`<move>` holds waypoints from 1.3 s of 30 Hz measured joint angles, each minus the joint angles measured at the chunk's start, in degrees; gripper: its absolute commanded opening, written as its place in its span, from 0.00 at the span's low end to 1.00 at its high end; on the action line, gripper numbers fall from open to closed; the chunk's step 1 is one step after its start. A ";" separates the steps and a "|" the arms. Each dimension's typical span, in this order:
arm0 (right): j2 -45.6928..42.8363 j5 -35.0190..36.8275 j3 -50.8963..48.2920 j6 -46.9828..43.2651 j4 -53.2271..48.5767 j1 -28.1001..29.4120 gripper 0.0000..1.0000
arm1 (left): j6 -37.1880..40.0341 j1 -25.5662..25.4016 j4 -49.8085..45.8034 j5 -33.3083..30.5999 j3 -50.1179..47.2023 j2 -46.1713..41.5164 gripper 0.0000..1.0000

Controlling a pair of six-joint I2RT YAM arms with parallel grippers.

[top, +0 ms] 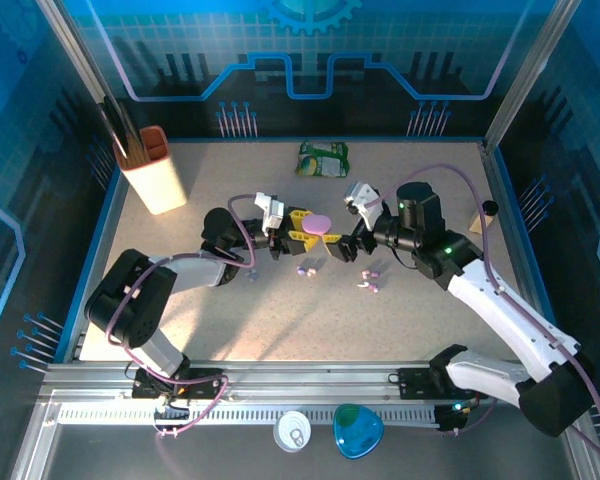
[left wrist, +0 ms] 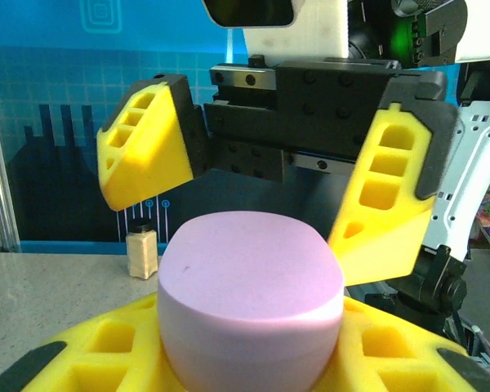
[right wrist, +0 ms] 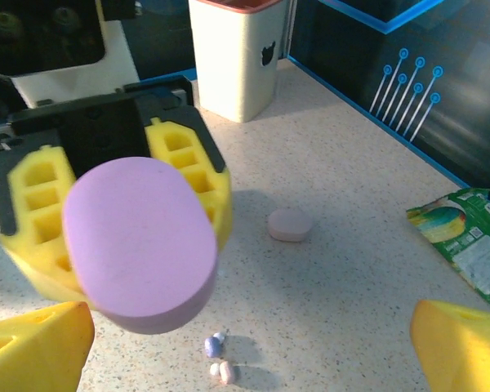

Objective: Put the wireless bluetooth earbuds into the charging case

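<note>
Progress nil: left gripper (top: pixel 305 227) pinches lilac charging case (left wrist: pixel 249 286) (lid apparently shut); right gripper (left wrist: pixel 265 175) spread wide. Earbuds (top: pixel 304 270) lie loose on table (top: pixel 180 300), 6 o'clock of case, none inserted.

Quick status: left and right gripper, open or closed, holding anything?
Left gripper: closed on the lilac charging case.
Right gripper: open, holding nothing.

The speckled desk (top: pixel 280 320) carries a cream holder (top: pixel 152 172) back left, a green packet (top: pixel 323 158) behind centre, tiny earbuds (top: pixel 306 270) mid-desk, and a pinkish pebble case (right wrist: pixel 290 224).
</note>
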 measured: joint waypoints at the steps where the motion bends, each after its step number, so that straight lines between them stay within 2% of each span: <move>1: 0.31 0.37 0.28 0.15 0.00 0.00 1.00 | -0.02 0.00 -0.02 -0.04 0.00 0.00 0.31; 12: 2.71 -1.95 1.40 4.07 2.36 -1.55 1.00 | -0.04 1.88 -0.02 -0.44 0.00 0.09 0.31; 20: 3.72 -1.20 1.70 13.18 8.72 -5.05 0.99 | -0.07 3.69 -1.40 0.13 0.00 0.26 0.31; 26: 5.18 -2.60 1.99 19.08 10.29 -5.22 1.00 | 0.13 4.28 -3.91 -0.04 -1.55 -1.29 0.30; 28: 4.92 -4.17 1.99 18.75 10.23 -4.96 1.00 | 0.04 4.28 -3.78 -0.22 -2.34 -1.40 0.30; 32: 2.34 -6.56 1.97 12.59 6.71 -2.71 1.00 | -0.11 4.28 -3.39 -0.74 -4.74 -1.40 0.31; 39: -0.22 -3.50 3.45 4.44 -0.13 3.82 1.00 | -0.74 3.91 -2.14 -3.30 -10.62 -5.62 0.31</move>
